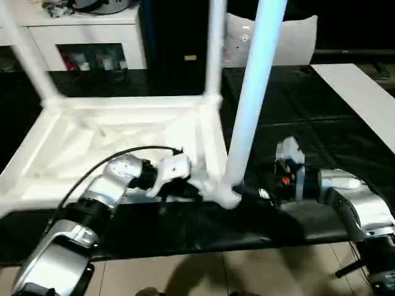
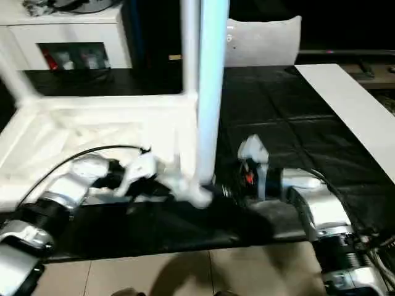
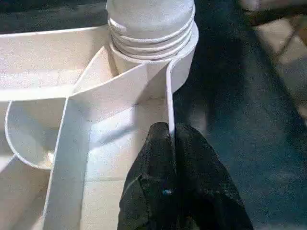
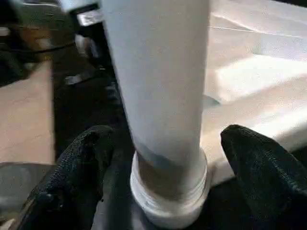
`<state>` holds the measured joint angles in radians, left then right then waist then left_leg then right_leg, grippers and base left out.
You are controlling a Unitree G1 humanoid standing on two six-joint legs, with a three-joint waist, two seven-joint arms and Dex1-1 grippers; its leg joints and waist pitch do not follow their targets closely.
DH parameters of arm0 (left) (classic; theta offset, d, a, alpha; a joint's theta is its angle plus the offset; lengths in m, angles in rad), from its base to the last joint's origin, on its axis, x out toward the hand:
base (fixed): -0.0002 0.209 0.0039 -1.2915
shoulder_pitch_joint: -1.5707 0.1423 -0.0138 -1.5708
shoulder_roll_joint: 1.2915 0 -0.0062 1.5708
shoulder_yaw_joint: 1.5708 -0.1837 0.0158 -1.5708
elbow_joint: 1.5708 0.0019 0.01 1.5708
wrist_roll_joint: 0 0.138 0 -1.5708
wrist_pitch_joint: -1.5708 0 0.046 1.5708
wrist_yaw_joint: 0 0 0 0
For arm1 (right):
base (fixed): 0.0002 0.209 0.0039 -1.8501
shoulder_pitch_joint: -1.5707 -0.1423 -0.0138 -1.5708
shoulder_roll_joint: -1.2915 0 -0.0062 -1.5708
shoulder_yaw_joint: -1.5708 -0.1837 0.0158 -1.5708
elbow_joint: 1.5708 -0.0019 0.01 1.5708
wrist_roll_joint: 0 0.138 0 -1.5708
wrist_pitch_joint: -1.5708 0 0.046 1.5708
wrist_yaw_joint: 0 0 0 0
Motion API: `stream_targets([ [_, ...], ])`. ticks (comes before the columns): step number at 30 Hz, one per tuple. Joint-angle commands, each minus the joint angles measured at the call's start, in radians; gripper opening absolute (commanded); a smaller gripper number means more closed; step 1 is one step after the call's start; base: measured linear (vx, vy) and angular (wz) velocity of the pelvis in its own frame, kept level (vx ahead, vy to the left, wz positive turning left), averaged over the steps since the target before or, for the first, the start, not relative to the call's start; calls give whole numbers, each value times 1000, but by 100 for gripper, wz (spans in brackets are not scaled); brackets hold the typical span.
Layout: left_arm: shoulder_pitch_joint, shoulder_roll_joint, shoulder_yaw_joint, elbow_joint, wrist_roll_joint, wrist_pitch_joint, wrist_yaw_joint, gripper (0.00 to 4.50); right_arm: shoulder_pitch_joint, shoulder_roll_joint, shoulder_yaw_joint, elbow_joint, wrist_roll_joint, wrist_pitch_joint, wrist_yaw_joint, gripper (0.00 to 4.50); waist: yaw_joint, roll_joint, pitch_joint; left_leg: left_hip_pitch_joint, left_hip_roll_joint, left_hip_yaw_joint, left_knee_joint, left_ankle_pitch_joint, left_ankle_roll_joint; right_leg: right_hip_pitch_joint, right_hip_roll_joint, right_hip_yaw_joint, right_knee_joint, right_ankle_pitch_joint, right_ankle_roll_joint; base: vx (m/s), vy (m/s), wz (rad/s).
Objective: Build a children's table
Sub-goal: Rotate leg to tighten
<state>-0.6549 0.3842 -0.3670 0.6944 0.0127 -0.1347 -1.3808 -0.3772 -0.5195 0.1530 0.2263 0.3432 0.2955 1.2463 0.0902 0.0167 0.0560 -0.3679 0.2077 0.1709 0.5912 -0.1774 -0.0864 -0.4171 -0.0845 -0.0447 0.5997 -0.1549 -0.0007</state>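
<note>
Dark counter [image 1: 290, 117] underneath, I pinch the tabletop [image 1: 92, 142] rib with left fingers [image 3: 192, 158] together, while right fingers [image 4: 259, 163], spread wide, must grip the leg [image 1: 250, 105] squarely to screw it straight.

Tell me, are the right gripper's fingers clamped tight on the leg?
No, the right gripper is open, its fingers apart either side of the leg.

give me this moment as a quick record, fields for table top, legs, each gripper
table top: upside down on the black mat, ribbed underside up
legs: three upright in corner sockets, near-right leg with threads showing at its base
left gripper: shut on the table top's rim beside that socket
right gripper: open, fingers either side of the leg's base, not touching
</note>
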Motion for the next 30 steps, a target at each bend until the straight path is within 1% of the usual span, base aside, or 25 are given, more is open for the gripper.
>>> stream_targets([
  [1,-16,-2,-34,-13,-3,-35,-68,0,-24,-9,19,-2,2,-7,40,361,1,-10,-73,12,16,10,-67,-236,54,52,-41,27,-69,-274,-227,0,0,0],
  [2,-20,3,-46,-18,-4,-45,-97,0,-40,-4,28,12,0,-5,62,349,2,-15,-72,11,17,10,-68,-235,53,52,-40,26,-67,-269,-229,0,0,0],
  [4,-23,6,-51,-19,-5,-51,-111,0,-48,-3,34,18,6,4,80,322,4,-13,-72,11,17,11,-68,-240,49,52,-42,26,-66,-275,-230,0,0,0],
  [6,-28,5,-53,-17,-7,-60,-129,0,-57,-5,44,24,12,13,108,315,5,-13,-71,10,17,10,-69,-245,47,53,-43,25,-67,-285,-225,0,0,0],
  [7,-30,5,-54,-14,-5,-67,-135,0,-59,-6,52,23,17,22,124,292,6,-16,-72,10,17,10,-68,-240,46,54,-44,26,-66,-284,-223,0,0,0],
  [8,-33,4,-52,-8,-3,-74,-141,0,-61,-7,58,23,18,26,137,292,7,-16,-72,10,17,10,-68,-240,47,54,-43,25,-67,-288,-221,0,0,0],
  [10,-37,1,-48,2,0,-83,-145,0,-62,-8,64,21,23,35,152,279,9,-17,-73,11,17,11,-67,-233,48,53,-43,26,-67,-285,-219,0,0,0],
  [11,-38,0,-47,5,0,-85,-145,0,-62,-8,65,21,24,37,155,265,11,-17,-73,10,17,10,-67,-227,48,54,-44,26,-66,-282,-219,0,0,0],
  [12,-40,-1,-45,10,-2,-85,-145,0,-61,-9,66,18,25,39,159,265,12,-17,-73,9,16,10,-68,-226,48,54,-44,25,-66,-282,-218,0,0,0],
  [13,-43,-1,-44,17,-2,-87,-143,0,-59,-9,67,14,26,43,163,246,13,-17,-73,9,16,11,-67,-226,45,54,-43,25,-66,-281,-218,0,0,0],
  [16,-46,0,-43,29,-2,-93,-141,0,-57,-8,67,12,27,46,167,226,16,-15,-73,10,16,10,-67,-227,43,54,-44,25,-67,-289,-215,0,0,0],
  [17,-47,-1,-40,32,-2,-93,-140,0,-55,-7,66,9,30,52,168,215,16,-16,-72,10,15,10,-68,-227,41,54,-43,25,-67,-294,-212,0,0,0],
  [19,-46,-1,-37,35,-3,-92,-140,0,-51,-5,66,3,34,61,167,215,16,-17,-73,10,16,10,-68,-228,39,54,-45,25,-67,-299,-210,0,0,0],
  [20,-46,-1,-35,36,-4,-90,-141,0,-48,-4,66,0,37,67,167,203,16,-17,-73,10,16,10,-68,-228,39,54,-44,25,-67,-301,-209,0,0,0],
  [24,-37,-12,-14,37,-16,-46,-111,0,-21,21,41,-35,66,127,123,199,18,-18,-71,10,16,10,-69,-224,39,54,-43,26,-67,-303,-205,0,0,0],
  [25,-34,-17,-9,31,-18,-27,-95,0,-13,32,33,-46,71,136,100,198,17,-22,-72,10,16,10,-70,-227,37,53,-44,26,-69,-311,-201,0,0,0],
  [26,-34,-28,0,25,-14,12,-50,0,0,49,30,-63,61,148,49,198,17,-23,-71,11,16,10,-69,-229,36,52,-45,26,-69,-319,-200,0,0,0],
  [27,-34,-28,0,25,-14,12,-50,0,0,49,30,-63,61,148,49,198,17,-21,-70,11,16,10,-70,-233,33,51,-45,26,-70,-330,-198,0,0,0],
  [28,-36,-34,6,24,-11,35,-22,0,6,58,30,-73,52,155,19,198,13,-22,-68,9,14,9,-72,-245,26,52,-44,25,-72,-360,-188,0,0,0],
  [29,-37,-47,18,16,-15,71,14,0,12,78,32,-77,19,155,-48,198,13,-20,-67,12,13,8,-73,-256,18,48,-45,25,-76,-397,-174,0,0,0],
  [30,-38,-56,25,9,-15,94,43,0,14,98,31,-76,-8,157,-108,198,11,-21,-65,12,12,7,-74,-264,14,47,-45,25,-79,-418,-164,0,0,0],
])
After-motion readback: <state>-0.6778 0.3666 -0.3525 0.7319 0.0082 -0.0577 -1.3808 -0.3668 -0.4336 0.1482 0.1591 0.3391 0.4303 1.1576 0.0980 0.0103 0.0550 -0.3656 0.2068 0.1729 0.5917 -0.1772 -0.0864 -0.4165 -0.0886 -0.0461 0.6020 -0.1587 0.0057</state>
